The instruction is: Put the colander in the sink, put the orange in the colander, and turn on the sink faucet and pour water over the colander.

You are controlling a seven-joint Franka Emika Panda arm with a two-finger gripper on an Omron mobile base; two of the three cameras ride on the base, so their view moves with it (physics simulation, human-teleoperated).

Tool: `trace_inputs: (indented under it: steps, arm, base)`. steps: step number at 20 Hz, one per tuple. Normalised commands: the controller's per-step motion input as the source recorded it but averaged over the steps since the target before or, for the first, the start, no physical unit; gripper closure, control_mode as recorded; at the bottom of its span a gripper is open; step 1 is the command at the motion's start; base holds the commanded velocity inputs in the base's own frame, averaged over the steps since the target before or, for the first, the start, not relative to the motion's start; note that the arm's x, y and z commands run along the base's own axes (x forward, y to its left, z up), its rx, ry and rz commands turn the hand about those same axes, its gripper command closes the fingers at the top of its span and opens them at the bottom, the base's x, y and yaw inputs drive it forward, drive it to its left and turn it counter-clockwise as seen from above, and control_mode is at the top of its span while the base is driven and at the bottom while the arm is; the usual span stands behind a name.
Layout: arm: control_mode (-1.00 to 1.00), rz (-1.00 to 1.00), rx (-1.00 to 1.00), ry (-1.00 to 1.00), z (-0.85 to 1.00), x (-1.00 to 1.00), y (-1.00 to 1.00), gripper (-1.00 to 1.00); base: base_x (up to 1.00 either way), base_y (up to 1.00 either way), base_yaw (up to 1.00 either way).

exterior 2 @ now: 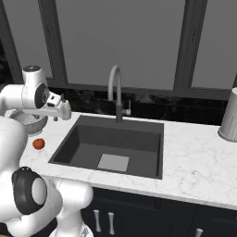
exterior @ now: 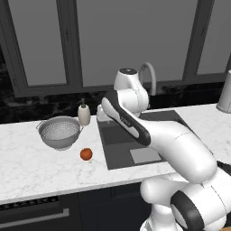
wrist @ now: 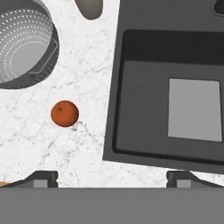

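The silver-grey perforated colander (exterior: 58, 131) stands on the white marble counter left of the sink (exterior: 118, 152), also seen in the hand view (wrist: 22, 48). The small orange (exterior: 86, 154) lies on the counter between colander and sink, well back from the front edge (wrist: 64, 113). My gripper (wrist: 113, 179) hangs open and empty above the sink's left rim, looking straight down; its fingertips (wrist: 43, 178) stand far apart. In the right base view the hand (exterior 2: 62, 111) hovers over the sink's left corner. The grey gooseneck sink faucet (exterior 2: 115, 92) rises behind the basin; no water runs.
A cream soap pump bottle (exterior: 84, 113) stands between the colander and the sink's back corner. A pale grey canister (exterior 2: 229, 115) sits on the counter at the far right. Dark window frames and a black backsplash close off the rear.
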Motion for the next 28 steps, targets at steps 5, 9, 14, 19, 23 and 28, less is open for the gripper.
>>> trace_inputs:
  steps: [5, 9, 14, 19, 23, 28]
  arm:
    - [-1.0, -0.01, 0.03, 0.08, -0.32, 0.53, 0.6, -1.0]
    - [-1.0, -0.02, 0.01, 0.09, -0.33, 0.43, 0.49, -1.0]
    - [-1.0, -0.06, 0.0, 0.1, -0.25, 0.39, 0.49, -1.0]
    - [-1.0, -0.1, 0.0, 0.12, -0.19, 0.32, 0.35, -1.0]
    - [-1.0, -0.11, 0.0, 0.11, -0.23, 0.26, 0.29, -1.0]
    - [-1.0, -0.12, 0.0, 0.06, -0.25, 0.26, 0.23, -1.0]
  base:
    - [0.0, 0.0, 0.0]
    - [0.0, 0.0, 0.0]
    - [0.0, 0.0, 0.0]
    - [0.0, 0.0, 0.0]
    - [0.0, 0.0, 0.0]
    - [0.0, 0.0, 0.0]
